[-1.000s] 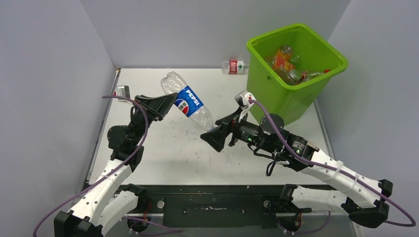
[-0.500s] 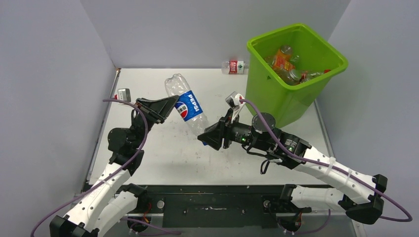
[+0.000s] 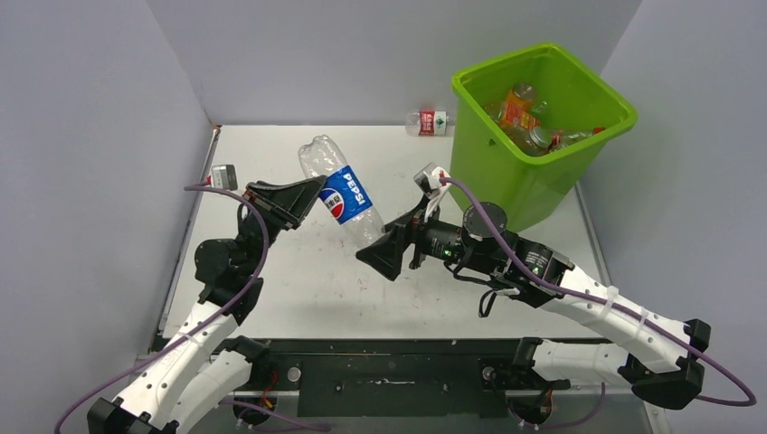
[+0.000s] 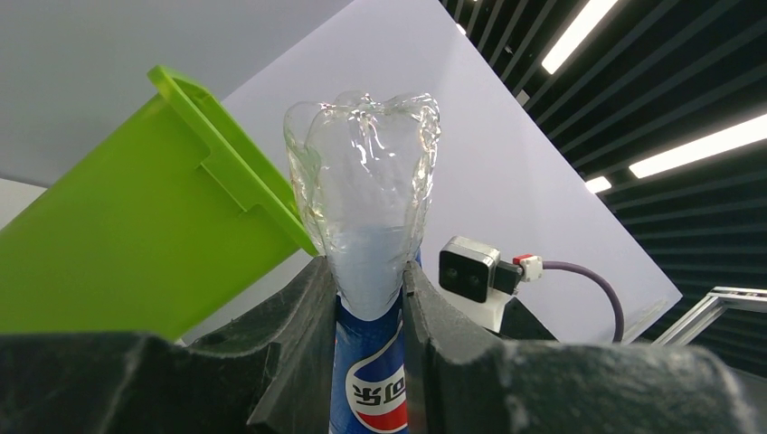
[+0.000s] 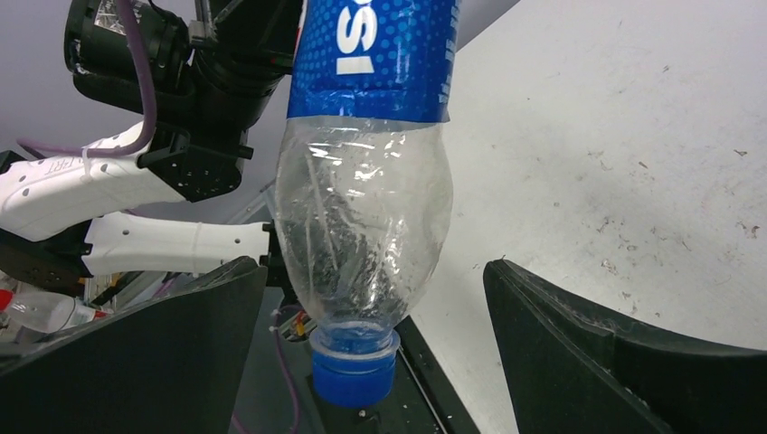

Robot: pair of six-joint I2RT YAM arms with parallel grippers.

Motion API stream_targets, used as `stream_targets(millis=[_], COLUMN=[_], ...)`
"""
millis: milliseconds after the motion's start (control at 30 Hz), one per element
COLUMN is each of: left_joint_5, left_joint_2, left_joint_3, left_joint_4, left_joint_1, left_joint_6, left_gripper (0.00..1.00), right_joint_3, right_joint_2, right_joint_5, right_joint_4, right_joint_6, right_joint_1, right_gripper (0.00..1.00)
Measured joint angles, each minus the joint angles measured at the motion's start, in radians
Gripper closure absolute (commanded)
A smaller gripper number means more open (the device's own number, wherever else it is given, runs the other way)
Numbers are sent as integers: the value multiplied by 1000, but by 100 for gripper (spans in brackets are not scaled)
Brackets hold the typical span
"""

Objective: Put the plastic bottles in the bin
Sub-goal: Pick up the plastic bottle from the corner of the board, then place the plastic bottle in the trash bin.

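Fingers: left gripper (image 3: 315, 187) clamps Pepsi bottle (image 3: 348, 194), aloft over table (image 3: 298, 289) middle; right gripper (image 5: 373, 298) spread wide around capped end, untouching. Bin (image 3: 506, 181) far-right corner.

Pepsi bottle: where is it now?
Top view: the bottle hangs above the table in the left gripper, cap inside the open right gripper, left of the bin.

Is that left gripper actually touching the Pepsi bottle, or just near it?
Touching. The left wrist view shows the left gripper shut on the Pepsi bottle, both fingers pressing its sides.
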Motion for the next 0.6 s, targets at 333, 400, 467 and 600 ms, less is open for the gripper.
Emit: stream_targets(millis=[333,400,467,600], left_joint_5=[-17,-23,-39,-113], left_joint_2=[-12,-16,-30,-95], left_joint_3=[0,0,0,0], left_joint_4=[-19,-26,-55,-124], left_joint_1=[-37,-43,-47,-53], left_joint_6=[23,35,56,97], left_gripper=[45,1,4,4], right_joint_3=[-1,3,43,255], right_joint_2=[81,76,76,77], right_joint_5=[-50,-35,21,271], right_joint_4=[48,34,-21,-174], right_joint_6=[27,20,-6,-95], right_joint_1=[7,8,15,12], right_gripper=[95,95,95,95])
